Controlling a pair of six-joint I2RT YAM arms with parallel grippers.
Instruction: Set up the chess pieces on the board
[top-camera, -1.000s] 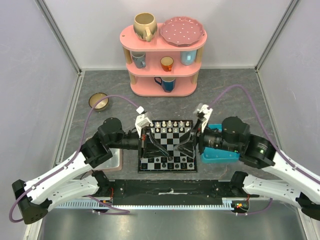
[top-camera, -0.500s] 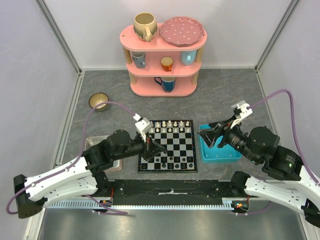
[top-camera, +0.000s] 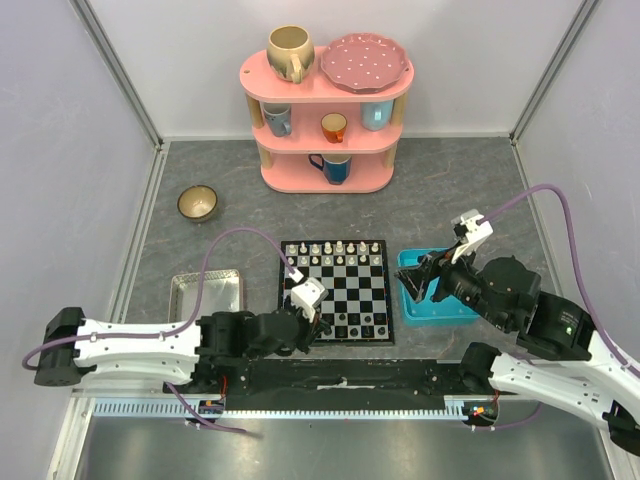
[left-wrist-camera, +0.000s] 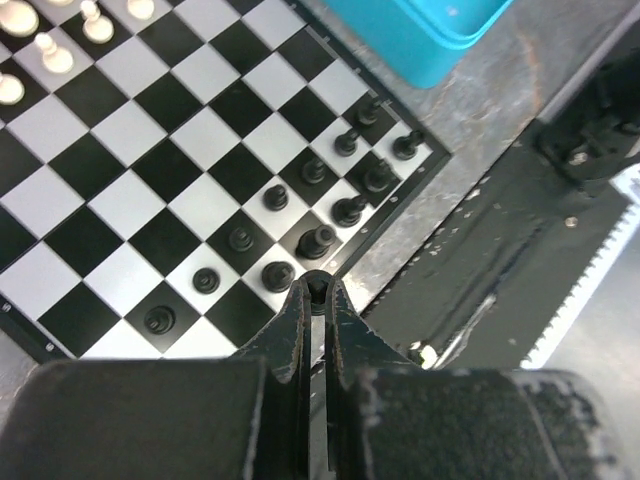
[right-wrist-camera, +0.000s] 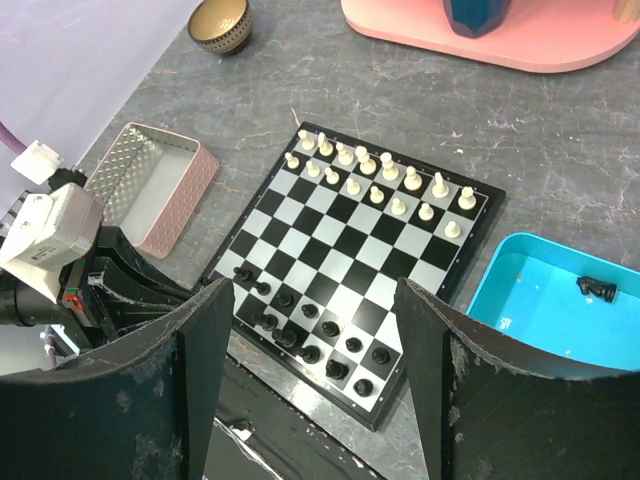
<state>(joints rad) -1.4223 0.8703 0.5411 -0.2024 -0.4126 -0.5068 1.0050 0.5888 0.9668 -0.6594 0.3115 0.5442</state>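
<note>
Pinching shut, left gripper (left-wrist-camera: 316, 292) is moving above the near edge of the board (left-wrist-camera: 160, 140), tips touching a small dark blob above the black pieces (left-wrist-camera: 318, 240); can't tell if it's gripping one. Right gripper (right-wrist-camera: 315, 305) is hovering with jaws spread wide, holding nothing. White pieces (right-wrist-camera: 370, 178) are lining the far two rows. One black piece (right-wrist-camera: 598, 288) is lying in the blue tray (right-wrist-camera: 497, 262) just beside the board.

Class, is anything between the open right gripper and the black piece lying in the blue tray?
Nothing visible does. The right gripper hangs open near the blue tray, and the black piece lies uncovered on its floor.
</note>
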